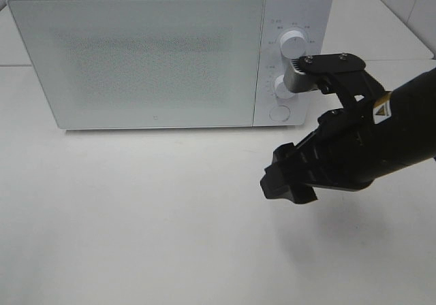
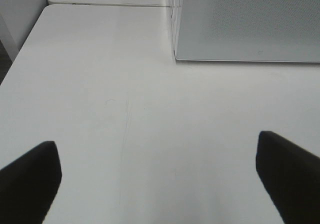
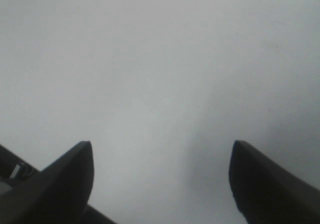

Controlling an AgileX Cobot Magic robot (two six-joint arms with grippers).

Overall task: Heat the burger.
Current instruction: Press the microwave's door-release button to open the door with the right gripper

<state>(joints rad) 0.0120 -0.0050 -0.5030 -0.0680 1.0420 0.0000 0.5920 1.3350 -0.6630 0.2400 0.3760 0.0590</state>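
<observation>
**Exterior high, then each wrist: nothing gripped**

Exterior high: a white microwave (image 1: 136, 60) stands with its door closed at the back of the worktop (image 1: 136, 237). The right tool (image 1: 285, 182) hangs above the worktop near the microwave's right end.

Left wrist: the left tool (image 2: 157, 149) is spread wide over the worktop, facing the microwave's corner.

Right wrist: the right tool is spread and pinches nothing.

The burger shows in no view.

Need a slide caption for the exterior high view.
Right end effector, open and empty, hovers over the table in front of the closed microwave.
</observation>
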